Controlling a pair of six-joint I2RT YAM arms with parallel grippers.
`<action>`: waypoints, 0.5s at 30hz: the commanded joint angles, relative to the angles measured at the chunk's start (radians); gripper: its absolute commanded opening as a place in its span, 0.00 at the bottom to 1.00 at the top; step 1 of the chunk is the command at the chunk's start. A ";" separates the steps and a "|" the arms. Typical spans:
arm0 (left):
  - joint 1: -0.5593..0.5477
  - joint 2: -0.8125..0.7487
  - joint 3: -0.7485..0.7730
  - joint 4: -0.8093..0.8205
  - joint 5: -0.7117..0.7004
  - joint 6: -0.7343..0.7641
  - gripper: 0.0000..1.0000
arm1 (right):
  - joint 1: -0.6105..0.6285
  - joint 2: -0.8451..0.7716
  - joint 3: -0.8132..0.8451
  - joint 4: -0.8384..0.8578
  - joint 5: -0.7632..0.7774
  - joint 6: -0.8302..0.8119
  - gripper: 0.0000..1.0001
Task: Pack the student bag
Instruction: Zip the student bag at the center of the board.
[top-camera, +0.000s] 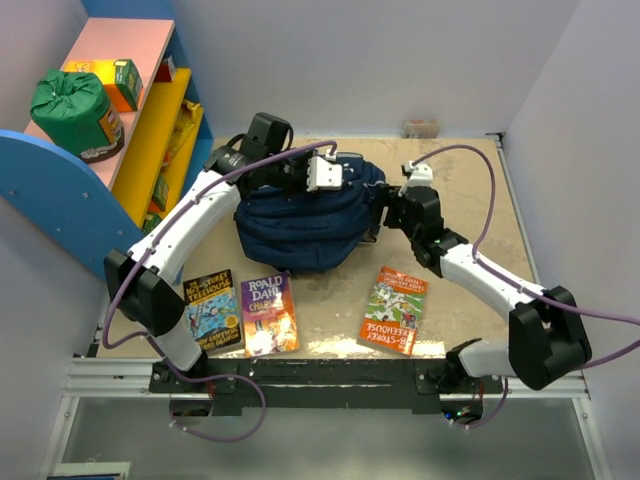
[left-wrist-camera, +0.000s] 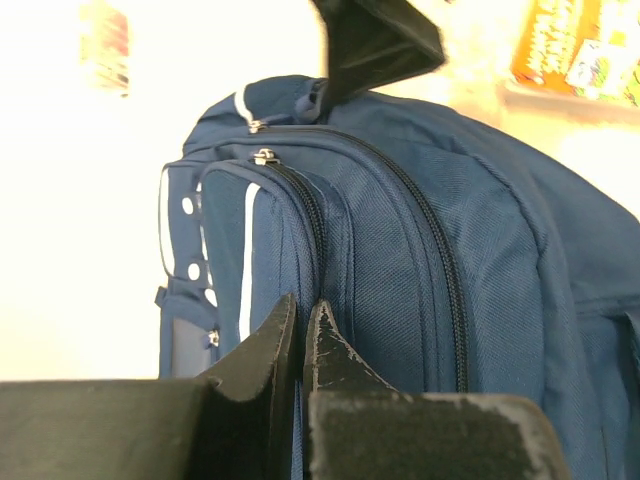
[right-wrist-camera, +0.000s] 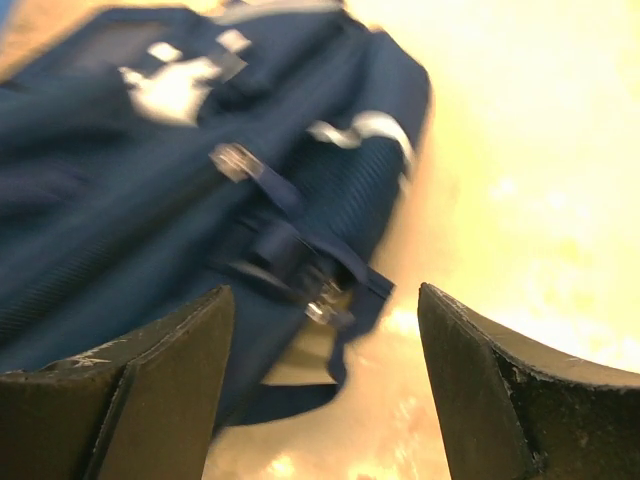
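One flat, sandy-brown surface (top-camera: 470, 200) is seen, with pale walls around it. At its far left, one tall shelf unit (top-camera: 60, 200) with blue, pink and yellow boards is placed.

One student bag (top-camera: 300, 225), a large navy-blue cloth backpack with a grey shiny stripe and white patches, is laid on its side near the middle of the surface, a little to the left. Two silver zip pulls (left-wrist-camera: 258, 126) are seen near its top in the left wrist view, and both zips look closed.

Two white and black robot arms are counted. The left arm (top-camera: 190, 225) is reached over the top of the bag. The right arm (top-camera: 480, 275) is bent in from the right.

One round green drawstring sack (top-camera: 68, 105) is kept on the pink shelf board, with one yellow and green box (top-camera: 120, 82) just beside it.

Three bright picture books are laid flat on the near side of the bag: two (top-camera: 212, 310) (top-camera: 269, 315) side by side at the left, and one (top-camera: 394, 310) well apart at the right.

The left end effector (left-wrist-camera: 302, 305) is closed to a thin slit on the bag, and a strip of blue cloth is seen between its fingers. The right end effector (right-wrist-camera: 325, 295) is held wide apart just beside the bag's right end, where dark straps and one buckle (right-wrist-camera: 322, 300) are seen, and nothing is gripped by it.
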 joint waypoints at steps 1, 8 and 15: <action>0.002 -0.059 0.047 0.152 0.006 -0.059 0.00 | -0.013 -0.058 -0.067 -0.048 0.148 0.101 0.75; 0.002 -0.075 0.047 0.158 0.000 -0.084 0.00 | -0.021 -0.084 -0.106 -0.045 0.118 0.102 0.72; 0.002 -0.065 0.110 0.112 0.038 -0.101 0.00 | -0.021 -0.026 -0.103 -0.033 0.074 0.107 0.64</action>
